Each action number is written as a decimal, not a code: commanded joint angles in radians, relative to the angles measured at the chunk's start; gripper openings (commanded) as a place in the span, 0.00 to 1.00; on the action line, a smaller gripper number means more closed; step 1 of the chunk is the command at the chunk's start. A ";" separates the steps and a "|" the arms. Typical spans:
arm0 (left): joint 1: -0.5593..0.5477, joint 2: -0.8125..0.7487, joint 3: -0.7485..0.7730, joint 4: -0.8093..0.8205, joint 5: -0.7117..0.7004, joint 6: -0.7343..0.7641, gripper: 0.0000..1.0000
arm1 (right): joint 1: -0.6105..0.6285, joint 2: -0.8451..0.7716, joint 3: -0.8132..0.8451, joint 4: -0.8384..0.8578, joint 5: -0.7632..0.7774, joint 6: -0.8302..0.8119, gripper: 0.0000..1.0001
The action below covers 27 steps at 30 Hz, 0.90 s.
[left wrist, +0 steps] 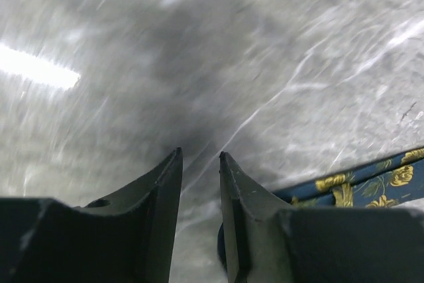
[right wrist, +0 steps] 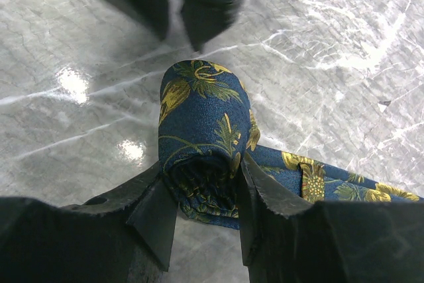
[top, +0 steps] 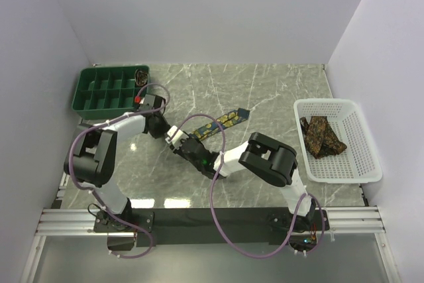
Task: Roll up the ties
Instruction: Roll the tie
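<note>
Navy tie (right wrist: 202,120), yellow floral print: lies mid-table, part rolled. From the right wrist camera I see one end wound into a tight roll, with the rest trailing flat across the grey marbled table (top: 278,91) toward the lower right of that view. In the overhead view the flat length runs diagonally away from the arms, its far end pointing toward the back right.

Right gripper (right wrist: 202,167): clamped on the roll. Both fingers press against its sides and the open spiral end faces the camera. The roll sits low between the fingers, at or just above the table top; I cannot tell whether it touches.

Left gripper (left wrist: 200,152): fingers drawn close together, only a narrow slit between the tips, nothing in it. Through the slit I see bare table. It hangs just beyond the roll, opposite the right gripper, tips pointing down at the surface. The flat stretch of the tie shows at the lower right of its wrist view, beside the right-hand finger and not between the two. That view is blurred.

Brown ties (top: 321,136), gold pattern: heaped loosely in the white basket (top: 344,175) at the right side of the table, well apart from both grippers. I cannot count them.

Green tray (top: 99,108): back-left corner, divided into compartments. A dark roll (top: 141,75) with a gold pattern sits in the back-right compartment, too small here to make out further.

Arms: both reach in toward the table centre, wrists close together over the near end of the navy tie.
</note>
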 commanded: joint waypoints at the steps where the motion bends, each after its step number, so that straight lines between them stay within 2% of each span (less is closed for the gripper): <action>1: -0.005 0.045 0.077 0.003 0.029 0.129 0.35 | 0.002 0.021 -0.033 -0.164 -0.076 0.035 0.06; 5: -0.006 0.085 0.079 0.010 0.136 0.171 0.32 | 0.002 0.024 -0.030 -0.164 -0.072 0.035 0.06; 9: -0.015 0.096 0.060 0.010 0.190 0.185 0.24 | 0.004 0.027 -0.029 -0.159 -0.066 0.036 0.14; 10: -0.022 0.099 0.059 0.004 0.202 0.186 0.24 | 0.002 0.026 -0.030 -0.158 -0.066 0.036 0.20; 13: -0.038 0.113 0.070 -0.017 0.222 0.186 0.24 | 0.004 0.027 -0.029 -0.156 -0.061 0.036 0.29; 27: -0.095 0.180 0.102 -0.077 0.273 0.139 0.11 | 0.002 0.020 -0.032 -0.147 -0.049 0.056 0.61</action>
